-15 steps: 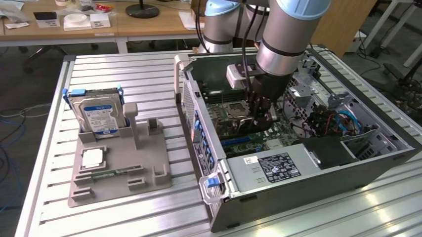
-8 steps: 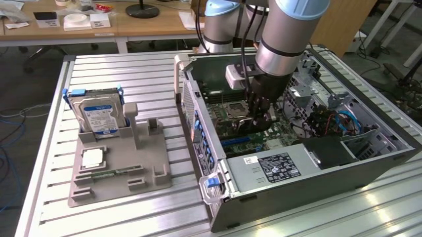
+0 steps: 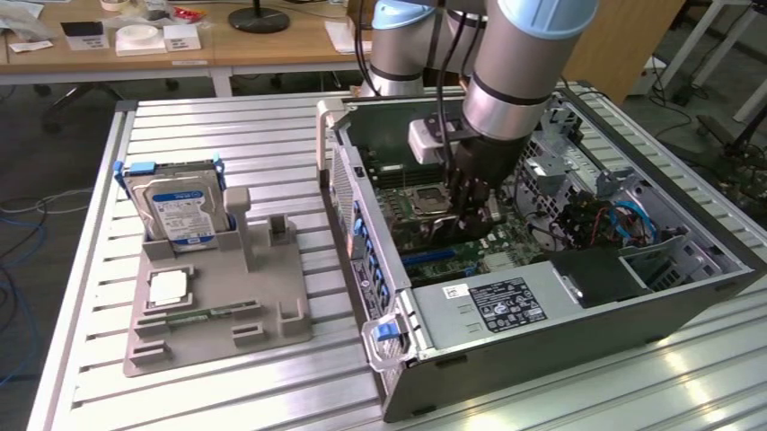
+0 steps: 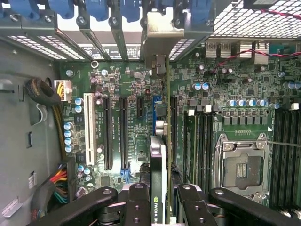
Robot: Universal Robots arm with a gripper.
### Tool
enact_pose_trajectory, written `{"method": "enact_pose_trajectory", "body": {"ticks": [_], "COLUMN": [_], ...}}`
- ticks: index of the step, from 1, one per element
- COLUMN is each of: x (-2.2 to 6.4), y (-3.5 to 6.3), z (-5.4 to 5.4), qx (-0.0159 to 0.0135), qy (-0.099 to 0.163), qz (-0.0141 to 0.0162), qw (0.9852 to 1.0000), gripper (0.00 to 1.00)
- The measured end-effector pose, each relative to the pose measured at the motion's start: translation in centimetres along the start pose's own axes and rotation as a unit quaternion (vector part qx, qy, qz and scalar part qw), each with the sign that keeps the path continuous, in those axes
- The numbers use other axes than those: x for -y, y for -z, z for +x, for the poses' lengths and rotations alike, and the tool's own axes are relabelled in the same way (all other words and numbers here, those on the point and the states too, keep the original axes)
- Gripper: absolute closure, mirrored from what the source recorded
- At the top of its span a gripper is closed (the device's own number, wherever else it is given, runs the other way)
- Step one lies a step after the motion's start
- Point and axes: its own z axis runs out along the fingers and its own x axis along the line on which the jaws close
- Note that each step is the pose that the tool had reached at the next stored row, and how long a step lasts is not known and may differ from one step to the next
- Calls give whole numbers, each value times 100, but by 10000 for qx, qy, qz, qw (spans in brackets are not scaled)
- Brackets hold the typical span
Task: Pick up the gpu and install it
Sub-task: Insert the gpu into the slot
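Inside the open computer case (image 3: 563, 355), the hand (image 4: 163, 207) grips the gpu (image 4: 160, 150) edge-on over the motherboard (image 4: 117, 84) slots; its edge bears a green NVIDIA mark. On the ribbed metal counter (image 3: 215, 117), a hard drive (image 3: 180, 211) with a blue-white label stands in a grey tray (image 3: 215, 332), print unreadable. Wooden desks (image 3: 240, 45) stand behind.

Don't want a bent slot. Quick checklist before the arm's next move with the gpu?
1. gpu clamped in gripper: ok.
2. Card standing edge-on to the motherboard: ok.
3. End bracket in row with the rear slot covers: ok.
4. Card edge lined up over its slot: cannot tell, the card hides it.
5. Card fully seated: cannot tell.
6. Power cables apart from the card: ok.
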Motion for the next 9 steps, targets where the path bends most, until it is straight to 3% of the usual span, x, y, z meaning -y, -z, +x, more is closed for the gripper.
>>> {"method": "enact_pose_trajectory", "body": {"ticks": [9], "x": [-31], "y": [-27], "z": [2], "qx": [1], "qy": [0], "qz": [0], "qw": [10000], "gripper": [73]}}
